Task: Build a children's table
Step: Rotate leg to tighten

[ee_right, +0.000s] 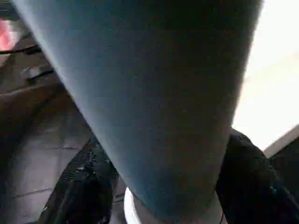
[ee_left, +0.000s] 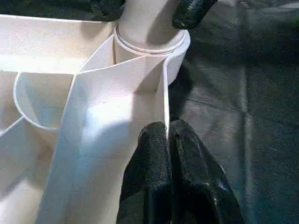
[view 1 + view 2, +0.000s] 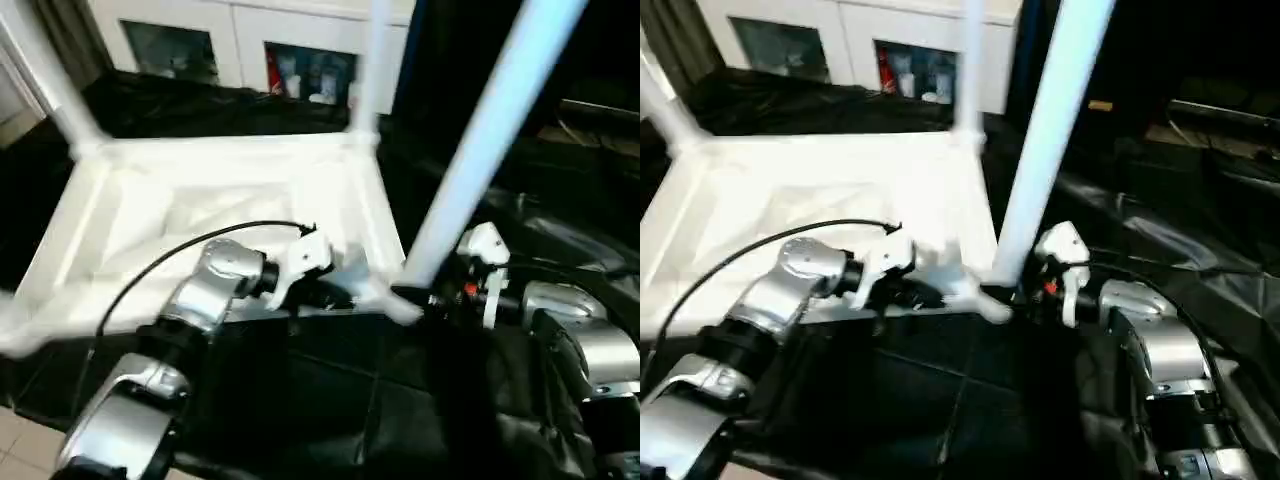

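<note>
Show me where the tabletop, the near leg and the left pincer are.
tabletop (image 3: 200, 215), left eye view, inner underside panel.
near leg (image 3: 1040, 150), right eye view, middle of the tube.
left pincer (image 2: 168, 154), left wrist view, between fingertips on the rim.

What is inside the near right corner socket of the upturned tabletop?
A white tube leg stands in the corner socket, with the right hand closed around its base. How deep the leg's end sits is hidden by the socket wall.
</note>
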### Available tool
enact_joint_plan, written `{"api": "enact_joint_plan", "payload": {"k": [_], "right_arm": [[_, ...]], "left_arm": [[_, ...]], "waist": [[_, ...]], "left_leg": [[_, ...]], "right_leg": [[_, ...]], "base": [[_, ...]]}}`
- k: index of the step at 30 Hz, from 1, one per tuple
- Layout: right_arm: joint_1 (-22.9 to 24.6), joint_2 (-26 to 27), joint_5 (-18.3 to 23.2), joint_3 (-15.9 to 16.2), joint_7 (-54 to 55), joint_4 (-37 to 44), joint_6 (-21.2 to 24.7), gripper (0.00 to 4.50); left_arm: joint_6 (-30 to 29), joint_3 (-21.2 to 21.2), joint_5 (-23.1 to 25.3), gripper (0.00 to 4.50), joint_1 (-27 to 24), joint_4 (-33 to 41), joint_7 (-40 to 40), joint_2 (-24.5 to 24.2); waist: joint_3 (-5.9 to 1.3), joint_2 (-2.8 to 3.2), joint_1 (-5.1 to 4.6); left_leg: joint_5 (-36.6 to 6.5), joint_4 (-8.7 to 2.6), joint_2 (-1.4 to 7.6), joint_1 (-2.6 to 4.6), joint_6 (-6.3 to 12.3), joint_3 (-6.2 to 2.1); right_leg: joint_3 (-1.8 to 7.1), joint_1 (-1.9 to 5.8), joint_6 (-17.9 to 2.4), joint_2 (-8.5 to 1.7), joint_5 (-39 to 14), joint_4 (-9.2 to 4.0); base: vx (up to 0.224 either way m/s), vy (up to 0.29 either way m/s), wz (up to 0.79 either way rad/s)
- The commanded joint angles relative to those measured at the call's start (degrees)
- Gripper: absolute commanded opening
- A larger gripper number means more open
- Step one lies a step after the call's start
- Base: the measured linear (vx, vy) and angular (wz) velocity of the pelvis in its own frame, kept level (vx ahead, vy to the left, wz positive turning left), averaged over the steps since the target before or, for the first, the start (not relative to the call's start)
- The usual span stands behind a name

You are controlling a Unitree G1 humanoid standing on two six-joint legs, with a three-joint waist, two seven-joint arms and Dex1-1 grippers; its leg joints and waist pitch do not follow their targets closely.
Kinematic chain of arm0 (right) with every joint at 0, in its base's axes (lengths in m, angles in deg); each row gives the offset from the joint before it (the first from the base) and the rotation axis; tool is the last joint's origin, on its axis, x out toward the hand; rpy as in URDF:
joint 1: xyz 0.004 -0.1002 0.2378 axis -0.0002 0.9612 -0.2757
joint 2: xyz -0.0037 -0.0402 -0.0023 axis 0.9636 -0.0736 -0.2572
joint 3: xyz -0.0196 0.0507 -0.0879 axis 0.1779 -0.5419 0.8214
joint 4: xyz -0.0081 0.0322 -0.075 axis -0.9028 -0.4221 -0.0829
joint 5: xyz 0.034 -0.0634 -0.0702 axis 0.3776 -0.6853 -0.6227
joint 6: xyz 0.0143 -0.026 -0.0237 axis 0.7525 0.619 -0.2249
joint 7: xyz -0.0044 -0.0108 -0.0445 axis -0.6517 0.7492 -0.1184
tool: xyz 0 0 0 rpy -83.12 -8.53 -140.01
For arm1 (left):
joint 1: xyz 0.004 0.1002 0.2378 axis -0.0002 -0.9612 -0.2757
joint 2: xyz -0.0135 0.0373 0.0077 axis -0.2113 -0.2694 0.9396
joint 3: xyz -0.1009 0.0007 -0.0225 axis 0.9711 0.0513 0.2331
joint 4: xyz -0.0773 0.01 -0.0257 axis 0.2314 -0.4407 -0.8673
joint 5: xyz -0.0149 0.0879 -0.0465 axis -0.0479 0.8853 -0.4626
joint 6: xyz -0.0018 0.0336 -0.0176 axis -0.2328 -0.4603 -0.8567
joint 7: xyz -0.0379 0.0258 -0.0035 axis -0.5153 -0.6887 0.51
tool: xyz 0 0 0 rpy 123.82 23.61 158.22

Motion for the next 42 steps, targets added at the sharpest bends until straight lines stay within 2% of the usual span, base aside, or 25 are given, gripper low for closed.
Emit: {"api": "enact_joint_plan", "payload": {"k": [1,4,5,6,7,9,11,14,15,21,23,24,26,27,28,29,30,31,33,34,35,36,38,40,42], "right_arm": [[0.76,-0.67,0.82,2.95,-3.72,1.54,0.38,2.73],[1.18,-1.43,0.8,3.85,-5.12,1.77,0.9,2.73],[1.32,-1.86,0.82,4.33,-5.68,2.03,1.25,2.58],[1.32,-1.86,0.82,4.33,-5.68,2.03,1.25,2.58],[1.49,-2.23,0.85,4.77,-6.37,2.2,1.49,2.58],[1.47,-2.25,0.63,4.93,-6.51,1.97,1.36,2.58],[1.67,-2.33,0.1,5.58,-6.48,2.08,1.03,2.28],[1.79,-2.38,0.0,5.85,-6.53,2.2,0.95,2.21],[1.97,-2.27,0.05,6.09,-6.57,2.29,1.03,2.18],[2.76,-1.17,0.38,6.42,-5.67,1.98,1.16,2.14],[3.85,1.15,-0.45,5.58,-0.3,2.31,2.07,2.14],[3.85,1.15,-0.45,5.58,-0.3,2.31,2.07,2.14],[3.9,4.51,-4.09,4.52,8.96,-0.35,0.95,2.1],[3.72,6.93,-5.19,3.24,14.51,-1.87,1.49,2.1],[3.6,8.61,-5.81,2.32,18.29,-2.86,2.01,2.05],[3.4,11.24,-6.48,0.75,24.08,-4.15,2.81,2.05],[3.4,11.24,-6.48,0.75,24.08,-4.15,2.81,2.03],[3.21,13.78,-6.81,-0.8,29.24,-5.22,3.73,2.01],[2.95,17.55,-7.66,-2.7,36.97,-6.41,4.83,1.99],[2.7,19.28,-8.42,-3.21,40.39,-7.06,4.87,1.99],[2.37,20.89,-9.57,-3.26,43.68,-7.82,4.26,1.99],[1.95,22.63,-10.73,-3.51,47.14,-8.66,3.57,1.98],[1.02,26.15,-12.02,-3.84,52.43,-9.74,1.95,1.98],[0.48,27.96,-13.39,-2.17,53.64,-10.02,0.61,1.98],[0.42,28.11,-14.05,-0.78,52.87,-9.86,-0.06,1.98]], "left_arm": [[-1.3,-3.22,0.21,0.0,-2.36,-1.46,1.64,0.12],[-1.32,-2.99,0.05,0.0,-2.65,-1.02,2.23,-0.48],[-1.53,-2.95,-0.11,0.0,-2.8,-0.57,2.44,-0.76],[-1.53,-2.95,-0.11,0.0,-2.8,-0.57,2.44,-0.76],[-1.82,-2.89,-0.24,0.0,-2.98,-0.02,2.81,-1.12],[-1.8,-2.8,-0.22,0.0,-2.98,0.0,2.9,-1.25],[-1.69,-2.73,-0.23,0.0,-3.12,0.11,3.01,-1.55],[-1.8,-2.79,-0.36,0.0,-3.22,0.31,3.03,-1.73],[-1.84,-2.77,-0.49,0.0,-3.34,0.46,2.7,-1.87],[-1.72,-1.8,-0.06,0.0,-3.35,-0.06,-0.96,-1.0],[-1.04,-0.58,0.53,0.0,-2.8,-1.87,-5.93,0.68],[-1.04,-0.58,0.53,0.0,-2.8,-1.87,-5.93,0.68],[-1.47,0.32,1.09,0.0,-2.05,-3.25,-10.98,2.44],[-1.32,0.58,1.73,0.0,-1.42,-4.35,-14.3,3.62],[-1.19,0.74,2.17,0.0,-0.99,-5.11,-16.61,4.43],[-1.53,0.68,2.63,0.0,-0.45,-6.0,-19.01,5.76],[-1.53,0.68,2.63,0.0,-0.45,-6.0,-19.01,5.76],[-1.91,0.59,3.14,0.0,-0.05,-6.64,-21.31,7.01],[-2.79,0.58,3.61,0.0,0.34,-7.31,-24.34,9.17],[-3.17,0.43,3.97,0.0,0.55,-7.59,-25.59,10.45],[-3.54,0.24,4.42,0.0,0.81,-7.99,-27.22,11.9],[-3.87,-0.06,4.78,0.0,0.98,-8.32,-28.41,13.19],[-4.0,-1.07,5.51,0.0,1.05,-8.54,-30.31,15.78],[-3.47,-2.12,5.34,0.0,0.7,-7.87,-29.55,17.74],[-3.33,-2.52,5.1,0.0,0.58,-7.57,-28.93,18.46]], "waist": [[-2.25,-0.76,0.29],[-2.13,-0.74,0.37],[-2.12,-0.79,0.4],[-2.18,-0.51,0.47],[-2.22,-0.63,0.43],[-2.26,-0.53,0.52],[-2.33,-0.61,0.55],[-2.32,-0.64,0.58],[-2.21,-0.8,0.62],[-2.15,-0.88,0.59],[-2.06,-0.95,0.66],[-2.06,-0.95,0.66],[-1.47,-1.0,0.14],[-1.44,-1.06,-0.04],[-1.31,-0.98,-0.39],[-1.29,-0.96,-0.68],[-1.19,-0.96,-0.81],[-1.32,-0.89,-0.91],[-1.4,-0.79,-0.91],[-1.35,-0.79,-1.0],[-1.42,-0.87,-1.04],[-1.56,-0.47,-1.01],[-1.55,-0.59,-1.16],[-1.63,-0.48,-1.11],[-1.97,-0.46,-1.01]], "left_leg": [[-3.01,-2.85,2.47,0.45,9.34,-0.26],[-5.59,-3.06,2.45,0.46,7.82,-0.23],[-5.93,-3.09,2.43,0.46,7.35,-0.24],[-5.89,-3.11,2.42,0.5,7.08,-0.3],[-5.7,-3.07,2.42,0.54,6.93,-0.25],[-5.0,-3.0,2.36,0.51,7.0,-0.25],[-4.16,-2.88,2.29,0.48,7.28,-0.24],[-3.93,-2.83,2.22,0.47,7.5,-0.22],[-4.18,-2.87,2.21,0.39,7.57,-0.24],[-4.99,-2.93,2.26,0.46,7.33,-0.23],[-5.99,-3.08,2.28,0.53,6.84,-0.29],[-5.99,-3.08,2.28,0.53,6.84,-0.29],[-11.93,-3.88,2.15,0.61,3.7,-0.58],[-13.06,-4.08,2.12,0.58,2.84,-0.73],[-15.1,-4.44,2.08,0.61,1.3,-0.95],[-16.6,-4.62,2.07,0.73,0.18,-1.25],[-17.24,-4.77,2.04,0.72,-0.23,-1.28],[-18.41,-4.85,1.96,0.88,-0.73,-1.42],[-19.77,-4.91,1.97,1.12,-0.95,-1.43],[-20.16,-4.95,1.91,1.17,-1.41,-1.34],[-20.47,-5.09,1.86,1.11,-1.72,-1.57],[-20.44,-5.09,1.87,1.06,-1.9,-1.62],[-20.86,-5.11,1.82,1.15,-2.11,-1.5],[-22.76,-5.12,1.68,1.32,-2.13,-1.6],[-21.51,-5.14,1.74,1.19,-1.61,-1.6]], "right_leg": [[1.0,2.56,-19.14,-2.1,3.49,-1.99],[1.12,2.59,-18.41,-2.25,-0.65,-2.4],[1.17,2.59,-18.11,-2.29,-1.41,-2.48],[1.16,2.61,-18.05,-2.29,-1.4,-2.43],[1.2,2.64,-18.04,-2.23,-0.64,-2.4],[1.19,2.65,-18.21,-2.21,0.61,-2.25],[1.17,2.73,-18.44,-2.16,2.32,-2.08],[1.14,2.72,-18.49,-2.11,2.64,-2.05],[1.15,2.76,-18.37,-2.16,2.09,-2.07],[1.2,2.66,-17.91,-2.17,0.08,-2.27],[1.26,2.59,-17.27,-2.22,-2.09,-2.56],[1.26,2.59,-17.27,-2.22,-2.09,-2.56],[1.4,2.09,-14.65,-2.51,-13.35,-3.84],[1.38,2.16,-13.82,-2.54,-16.15,-4.06],[1.43,1.88,-12.09,-2.54,-20.93,-4.49],[1.44,1.73,-10.56,-2.63,-24.21,-4.82],[1.44,1.62,-9.91,-2.54,-25.24,-4.99],[1.49,1.47,-8.85,-2.52,-26.83,-5.21],[1.58,1.18,-7.94,-2.48,-27.22,-5.53],[1.67,0.8,-7.48,-2.37,-27.33,-5.66],[1.57,0.98,-6.9,-2.42,-27.97,-5.66],[1.57,1.07,-6.8,-2.4,-27.44,-5.55],[1.63,0.75,-6.52,-2.26,-26.57,-5.78],[1.62,0.52,-5.56,-2.29,-28.47,-6.12],[1.66,0.9,-5.69,-2.16,-24.72,-5.8]], "base": [[0.0,0.0,0.0],[0.0,0.0,0.0],[0.0,0.0,0.0],[0.0,0.0,0.0],[0.0,0.0,0.0],[0.0,0.0,0.0],[0.0,0.0,0.0],[0.0,0.0,0.0],[0.0,0.0,0.0],[0.0,0.0,0.0],[0.0,0.0,0.0],[0.0,0.0,0.0],[0.0,0.0,0.0],[0.0,0.0,0.0],[-0.052,0.007,-0.03],[-0.052,0.007,-0.03],[-0.055,0.012,-0.05],[0.0,0.0,0.0],[0.0,0.0,0.0],[0.0,0.0,0.0],[0.0,0.0,0.0],[0.0,0.0,0.0],[0.0,0.0,0.0],[0.0,0.0,0.0],[0.0,0.0,0.0]]}}
